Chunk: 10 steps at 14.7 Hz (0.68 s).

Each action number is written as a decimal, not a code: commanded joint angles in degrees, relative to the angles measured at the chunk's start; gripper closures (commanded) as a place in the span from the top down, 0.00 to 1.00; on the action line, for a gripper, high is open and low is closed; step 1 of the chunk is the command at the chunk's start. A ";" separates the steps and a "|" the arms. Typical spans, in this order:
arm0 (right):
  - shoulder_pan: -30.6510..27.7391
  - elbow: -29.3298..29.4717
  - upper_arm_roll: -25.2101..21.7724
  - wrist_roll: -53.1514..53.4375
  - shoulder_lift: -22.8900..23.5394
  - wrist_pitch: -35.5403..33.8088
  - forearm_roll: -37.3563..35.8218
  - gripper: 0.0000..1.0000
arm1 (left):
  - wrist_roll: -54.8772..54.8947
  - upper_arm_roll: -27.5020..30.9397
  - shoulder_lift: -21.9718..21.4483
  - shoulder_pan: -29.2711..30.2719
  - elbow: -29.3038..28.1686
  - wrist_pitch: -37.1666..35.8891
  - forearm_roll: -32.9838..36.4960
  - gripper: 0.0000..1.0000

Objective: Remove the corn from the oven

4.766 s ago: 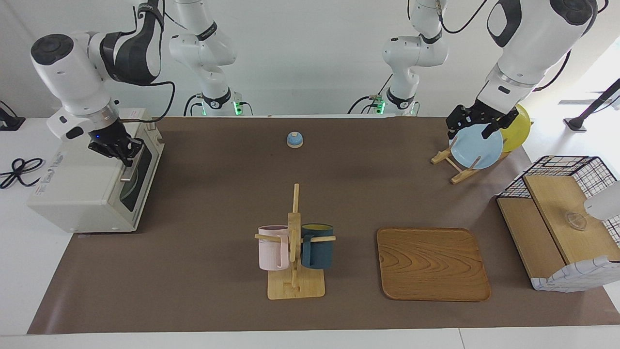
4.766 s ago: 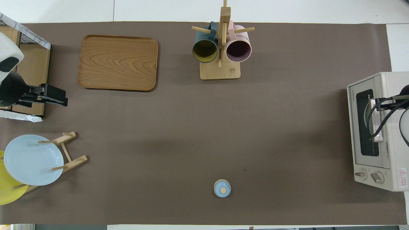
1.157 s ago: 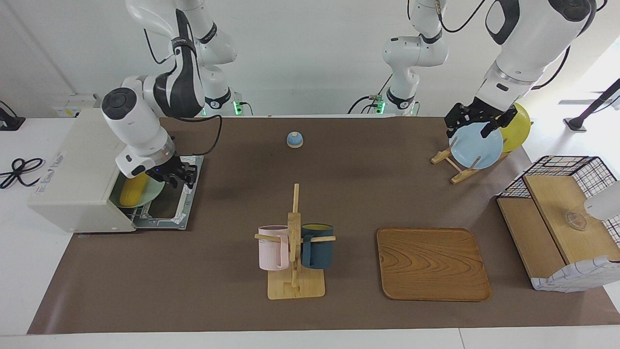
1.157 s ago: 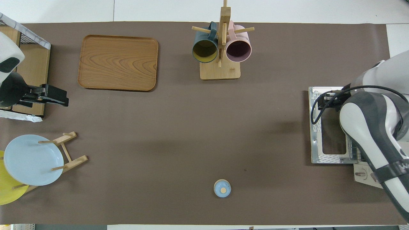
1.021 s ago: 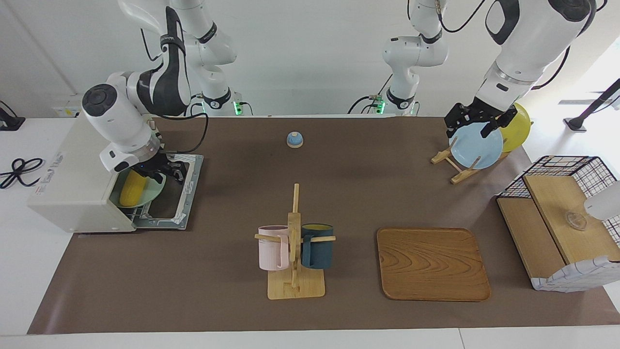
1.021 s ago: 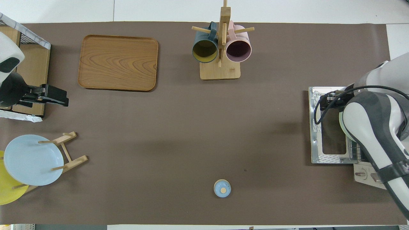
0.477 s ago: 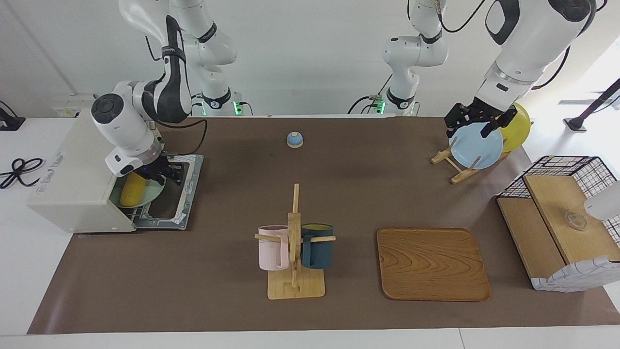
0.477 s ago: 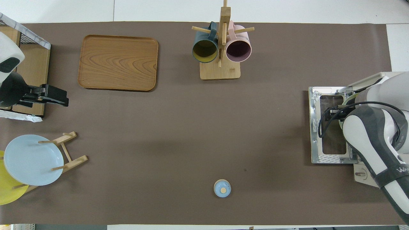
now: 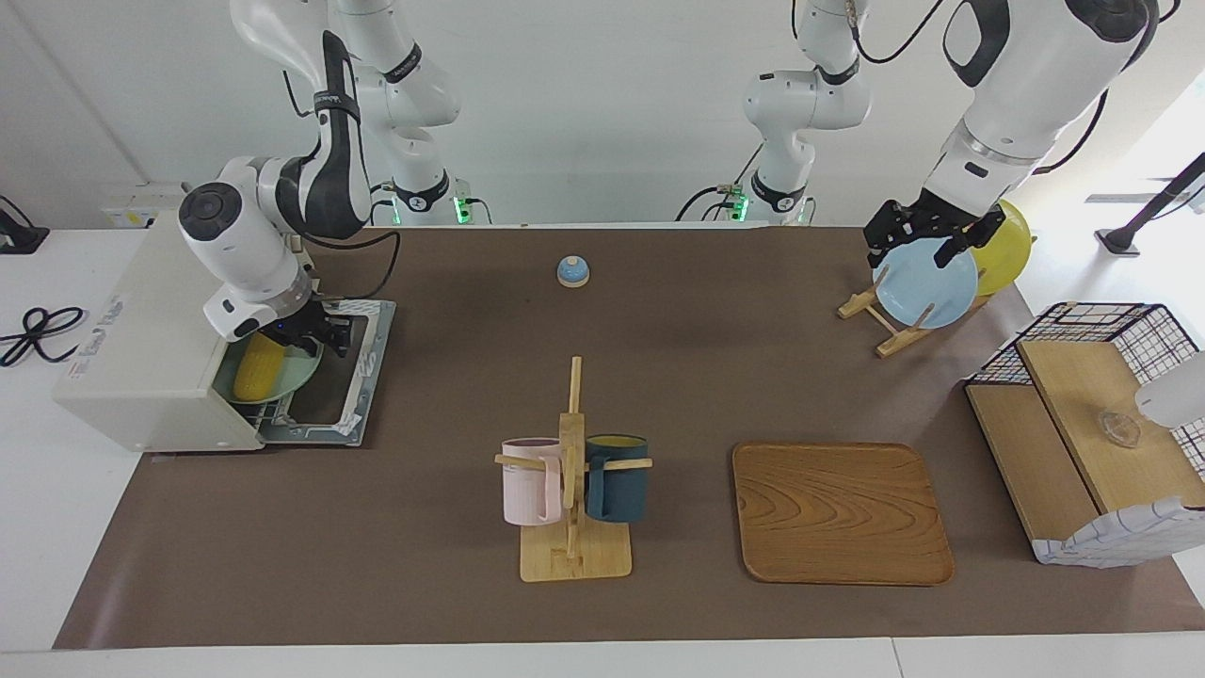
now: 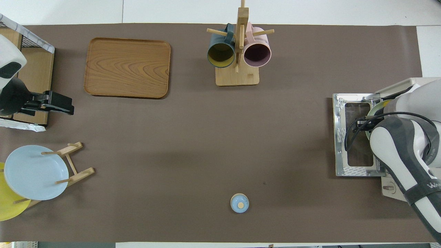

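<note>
The cream-white boxy toaster oven now has its dark glass drop-down door lying flat open, where earlier it was shut. The bright yellow corn cob on a pale green plate is exposed now. The right gripper has moved from the oven's front down to the plate's rim, jaws narrowing; contact can't be made out.

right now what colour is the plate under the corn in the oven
Pale green plate, clearest in the facing view.
</note>
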 commanded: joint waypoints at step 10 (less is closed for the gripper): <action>14.57 11.61 1.09 8.21 2.14 -9.26 -4.79 0.00 | 0.00 0.07 -1.19 -0.29 -1.07 0.14 0.46 1.00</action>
